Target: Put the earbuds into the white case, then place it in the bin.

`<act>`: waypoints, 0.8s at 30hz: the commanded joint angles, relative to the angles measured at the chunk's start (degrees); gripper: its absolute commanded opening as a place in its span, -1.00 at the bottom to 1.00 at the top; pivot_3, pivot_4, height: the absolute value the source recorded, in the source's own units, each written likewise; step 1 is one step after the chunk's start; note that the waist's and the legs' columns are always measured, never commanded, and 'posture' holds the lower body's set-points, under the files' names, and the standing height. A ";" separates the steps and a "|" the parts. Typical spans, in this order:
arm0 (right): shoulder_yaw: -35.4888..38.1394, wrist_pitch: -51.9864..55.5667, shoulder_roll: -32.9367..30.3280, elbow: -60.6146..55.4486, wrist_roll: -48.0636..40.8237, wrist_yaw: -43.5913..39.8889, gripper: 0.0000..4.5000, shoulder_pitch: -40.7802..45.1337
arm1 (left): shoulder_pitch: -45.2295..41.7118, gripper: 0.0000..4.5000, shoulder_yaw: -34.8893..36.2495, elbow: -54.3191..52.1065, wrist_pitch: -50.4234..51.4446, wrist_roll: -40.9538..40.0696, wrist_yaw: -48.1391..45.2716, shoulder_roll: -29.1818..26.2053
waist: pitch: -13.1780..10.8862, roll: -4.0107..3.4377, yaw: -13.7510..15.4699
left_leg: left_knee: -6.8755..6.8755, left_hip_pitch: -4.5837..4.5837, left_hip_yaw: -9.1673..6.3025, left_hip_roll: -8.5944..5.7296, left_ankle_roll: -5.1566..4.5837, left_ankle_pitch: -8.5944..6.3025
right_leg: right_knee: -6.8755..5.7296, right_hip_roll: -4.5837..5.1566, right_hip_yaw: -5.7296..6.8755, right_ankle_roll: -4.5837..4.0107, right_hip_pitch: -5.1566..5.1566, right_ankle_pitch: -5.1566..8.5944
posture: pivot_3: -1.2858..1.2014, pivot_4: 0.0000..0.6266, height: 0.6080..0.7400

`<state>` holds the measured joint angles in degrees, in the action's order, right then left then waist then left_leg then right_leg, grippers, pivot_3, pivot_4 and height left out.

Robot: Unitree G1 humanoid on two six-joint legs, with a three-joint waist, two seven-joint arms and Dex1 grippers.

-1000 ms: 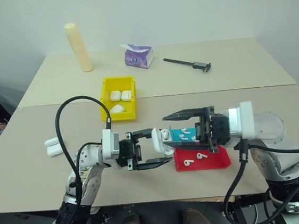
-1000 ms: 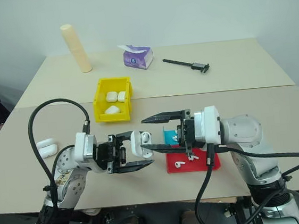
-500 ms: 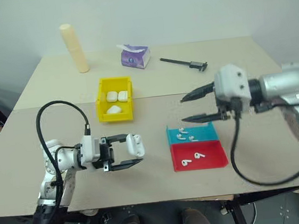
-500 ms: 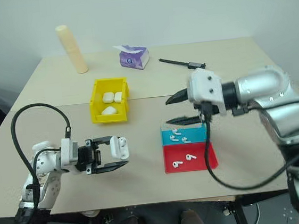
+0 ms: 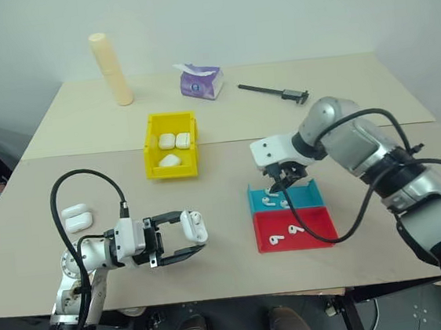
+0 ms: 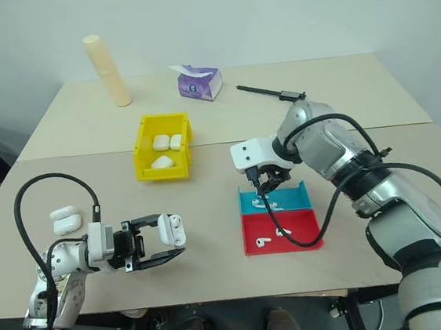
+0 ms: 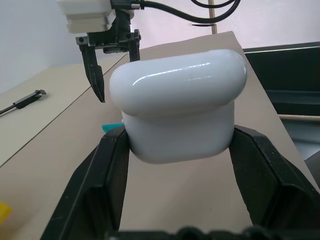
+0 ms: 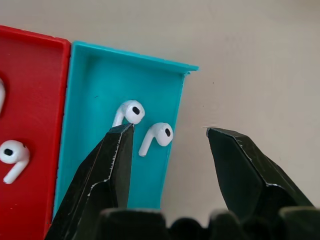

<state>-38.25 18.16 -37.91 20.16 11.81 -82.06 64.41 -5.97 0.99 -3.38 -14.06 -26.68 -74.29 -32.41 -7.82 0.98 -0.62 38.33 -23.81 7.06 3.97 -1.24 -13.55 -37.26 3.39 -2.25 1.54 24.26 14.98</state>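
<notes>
Pale bench [image 5: 88, 179], white wall behind. Left gripper [image 5: 187, 240] low near front edge, jaws clamped on white case [image 5: 194, 225], lid raised. Right gripper [image 5: 282, 182] angled down over teal tray [image 5: 315, 194], jaws parted astride earbuds [image 8: 147, 125]. Yellow bin [image 5: 149, 150] further back, cases inside.

Right pincer [image 6: 264, 186] covered part of the teal tray [image 6: 295, 198], so the earbuds [image 8: 159, 134] under it couldn't be counted from the head views. White case [image 7: 177, 102] blocked the gap between the left pincer's fingers [image 7: 107, 172]; its hinge side was hidden. Red tray [image 8: 30, 100] was cut off at the wrist frame edge. Cases in the yellow bin [image 5: 157, 165] were countable, three in all.
</notes>
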 commanded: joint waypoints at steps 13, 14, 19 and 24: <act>0.88 -1.82 4.67 5.57 6.39 0.61 0.25 -1.03 | 0.64 0.22 -0.97 -2.32 -2.28 1.62 1.99 0.46 | 0.00 0.00 -0.18 | 0.00 0.03 0.01 0.00 0.03 0.02 | -0.09 -0.01 0.00 -0.01 0.01 0.00 | 0.03 -0.52 1.00; 0.87 -1.86 4.86 5.86 6.70 0.84 0.25 -1.15 | 0.67 0.22 -0.90 -2.39 -2.23 1.59 1.99 0.39 | 0.00 0.00 -0.20 | 0.00 0.04 0.01 0.00 0.03 0.02 | -0.11 -0.02 0.00 -0.01 0.01 0.00 | 0.03 -0.52 1.00; 1.22 -3.14 5.69 7.35 7.85 1.74 0.25 -1.64 | 1.00 0.22 -0.55 -2.84 -2.13 1.75 2.40 0.07 | 0.00 0.00 -0.18 | 0.00 0.04 0.02 0.00 0.04 0.02 | -0.16 -0.01 0.00 -0.01 0.02 0.01 | 0.03 -0.52 1.00; 1.38 -4.02 6.13 7.98 8.41 1.97 0.25 -1.75 | 1.29 0.22 -0.64 -2.51 -2.72 2.15 2.29 -0.03 | 0.00 -0.01 -0.22 | 0.00 0.04 0.02 0.01 0.04 0.03 | -0.18 -0.02 -0.01 -0.02 0.04 0.01 | 0.03 -0.52 1.00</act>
<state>-38.44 15.13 -31.78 28.36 19.95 -80.08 62.26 -4.61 -0.04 -4.01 -15.09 -24.54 -72.32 -31.98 -7.82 0.97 -0.84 38.33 -23.76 7.08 3.97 -1.19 -13.52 -37.44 3.38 -2.26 1.52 24.30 14.99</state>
